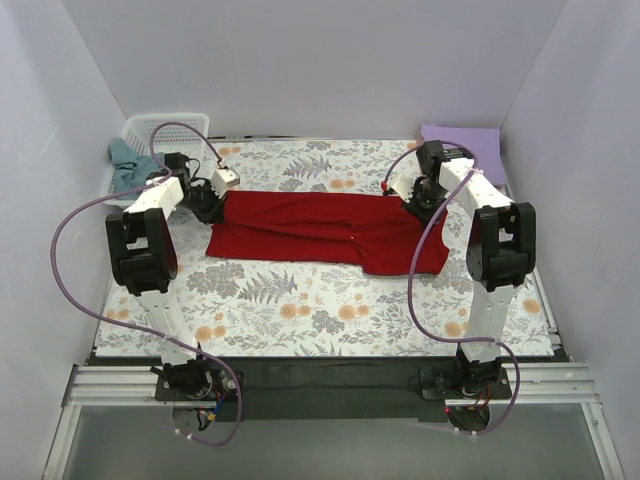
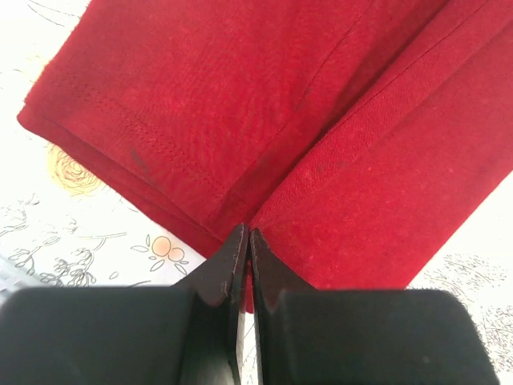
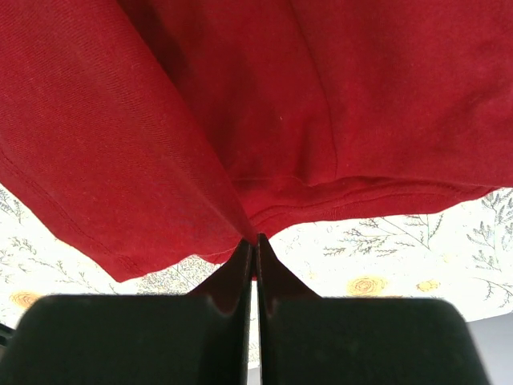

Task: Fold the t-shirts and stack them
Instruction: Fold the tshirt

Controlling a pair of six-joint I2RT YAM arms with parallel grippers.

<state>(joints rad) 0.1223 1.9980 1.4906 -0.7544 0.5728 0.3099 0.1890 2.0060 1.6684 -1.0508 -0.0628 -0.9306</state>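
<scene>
The deep red t-shirt [image 1: 320, 228] lies folded lengthwise across the middle of the table. My left gripper [image 1: 207, 203] is shut on its left far edge; in the left wrist view the jaws [image 2: 246, 237] pinch a fold of the red cloth [image 2: 321, 120]. My right gripper [image 1: 418, 200] is shut on its right far edge; in the right wrist view the jaws [image 3: 254, 243] pinch the red cloth [image 3: 240, 104]. The pale lavender t-shirt [image 1: 465, 143] lies folded at the back right corner. The blue-grey t-shirt [image 1: 126, 163] hangs over the basket at the back left.
A white lattice basket [image 1: 163, 130] stands at the back left corner. The floral table cloth [image 1: 320, 300] covers the table. White walls close in the left, back and right sides.
</scene>
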